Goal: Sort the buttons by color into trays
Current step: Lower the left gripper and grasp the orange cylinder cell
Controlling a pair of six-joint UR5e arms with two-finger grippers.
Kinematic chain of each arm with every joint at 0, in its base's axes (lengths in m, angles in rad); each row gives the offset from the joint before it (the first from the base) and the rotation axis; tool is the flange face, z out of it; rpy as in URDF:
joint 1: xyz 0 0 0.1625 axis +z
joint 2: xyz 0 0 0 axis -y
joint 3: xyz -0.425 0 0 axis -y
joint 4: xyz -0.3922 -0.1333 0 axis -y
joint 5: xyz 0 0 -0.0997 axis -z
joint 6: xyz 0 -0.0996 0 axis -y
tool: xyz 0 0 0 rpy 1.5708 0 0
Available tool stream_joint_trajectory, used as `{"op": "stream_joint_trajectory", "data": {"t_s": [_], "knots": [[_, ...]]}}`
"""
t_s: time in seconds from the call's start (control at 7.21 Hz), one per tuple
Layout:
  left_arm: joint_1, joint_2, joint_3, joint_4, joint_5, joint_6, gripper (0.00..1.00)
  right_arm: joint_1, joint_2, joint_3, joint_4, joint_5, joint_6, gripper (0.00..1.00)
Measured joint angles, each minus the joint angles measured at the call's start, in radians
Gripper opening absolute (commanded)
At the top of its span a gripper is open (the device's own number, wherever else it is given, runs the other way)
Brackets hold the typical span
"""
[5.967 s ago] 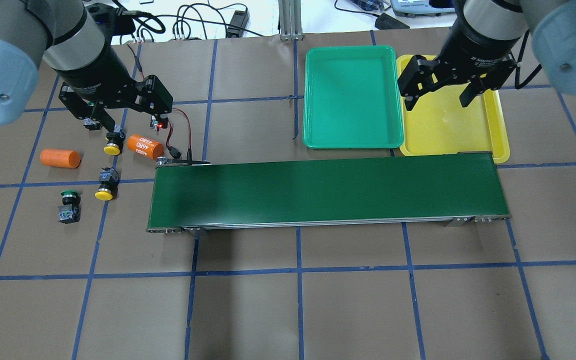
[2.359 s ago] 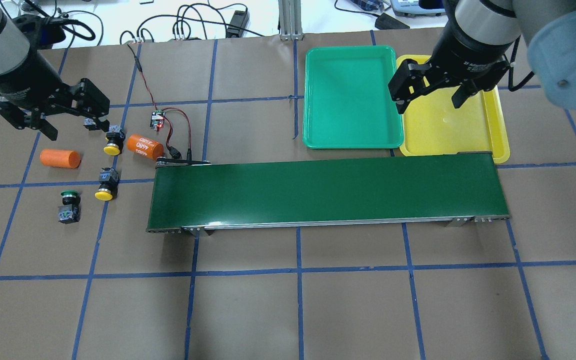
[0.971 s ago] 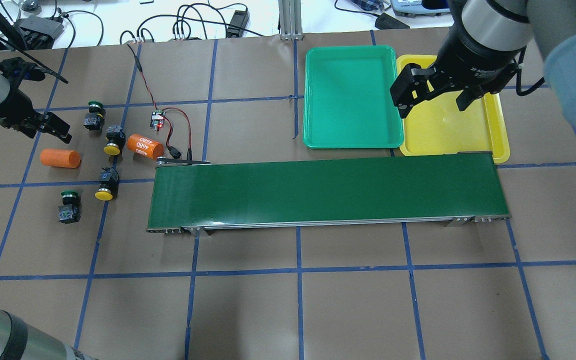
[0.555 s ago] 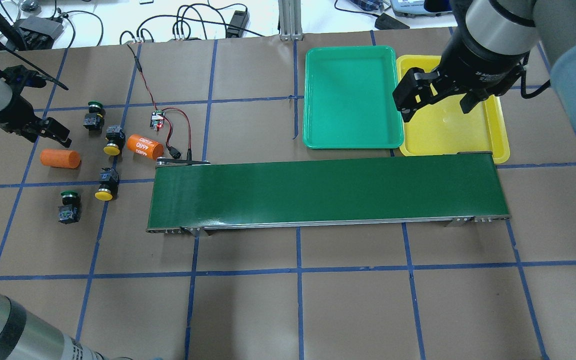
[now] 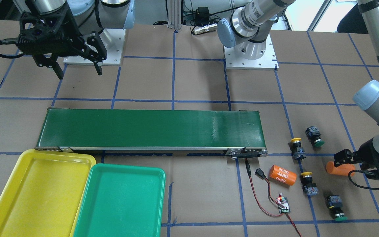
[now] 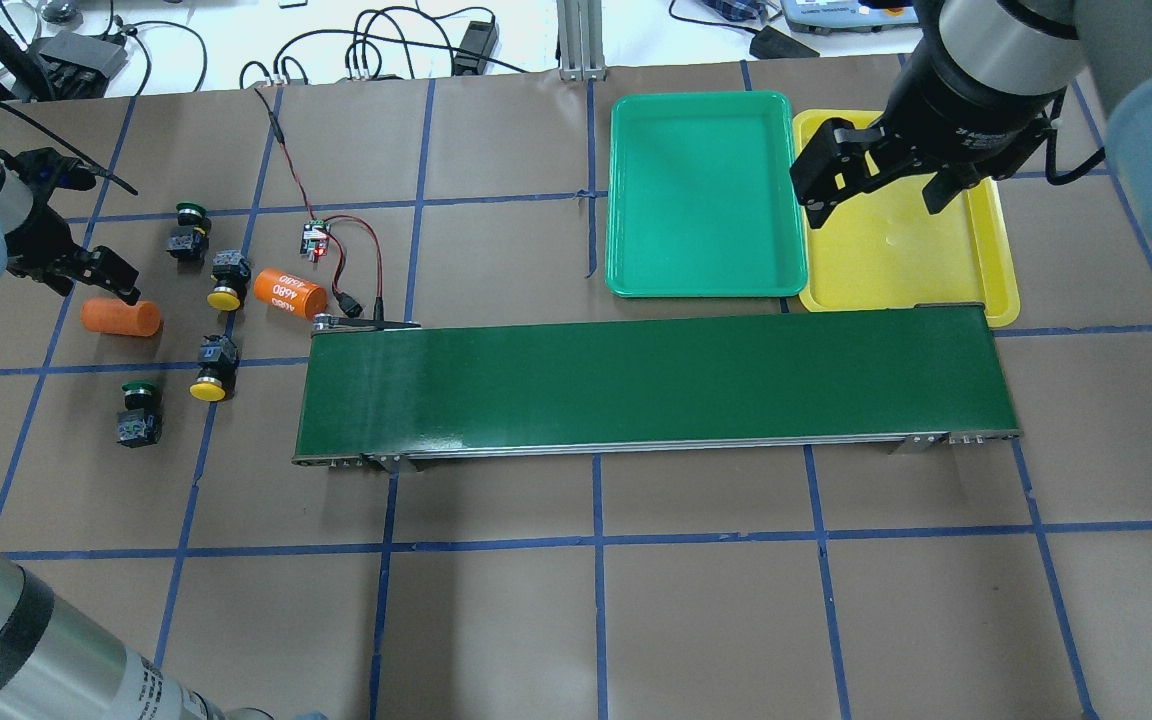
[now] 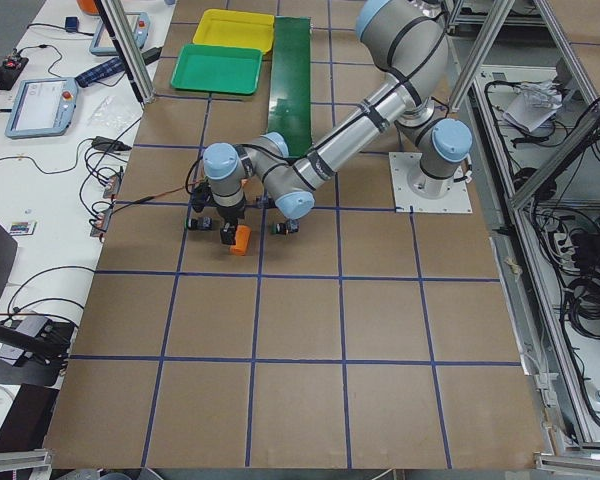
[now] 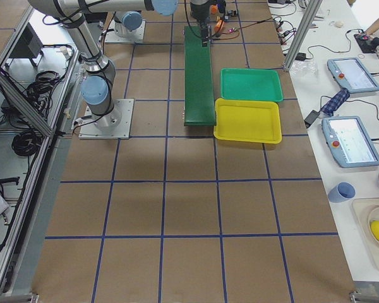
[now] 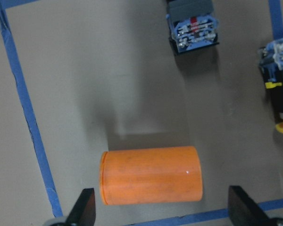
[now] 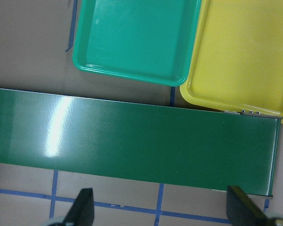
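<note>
All buttons lie at the table's left end: a green one (image 6: 189,230), a yellow one (image 6: 226,282), a second yellow one (image 6: 211,370) and a second green one (image 6: 136,412). My left gripper (image 6: 86,280) is open and hovers over a plain orange cylinder (image 9: 151,181); the wrist view shows the cylinder below its fingers, not yet gripped. The green tray (image 6: 706,190) and the yellow tray (image 6: 896,270) stand side by side at the back right, and both hold nothing. My right gripper (image 6: 876,200) hangs open and holds nothing high above the conveyor belt's right part.
A long dark-green conveyor belt (image 6: 656,385) runs across the middle, just in front of the trays. An orange cylinder marked 4680 (image 6: 291,292) and a small circuit board (image 6: 313,240) with red wires lie by its left end. Cables run along the back edge.
My left gripper has swung left, away from the back buttons, uncovering the rear green button, and now sits over the plain orange cylinder. The right gripper shifted only slightly. No button moved.
</note>
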Motion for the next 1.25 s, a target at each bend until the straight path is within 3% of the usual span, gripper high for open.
{"op": "stream_joint_trajectory", "data": {"t_s": [0.42, 1.25], "knots": [[0.002, -0.018, 0.009, -0.002, -0.001, -0.042, 1.0, -0.006, 0.001, 0.004, -0.033, -0.005, -0.013, 1.0], [0.003, -0.046, 0.009, -0.007, -0.002, -0.062, 1.0, -0.024, 0.013, 0.009, 0.015, -0.006, 0.0, 1.0]]}}
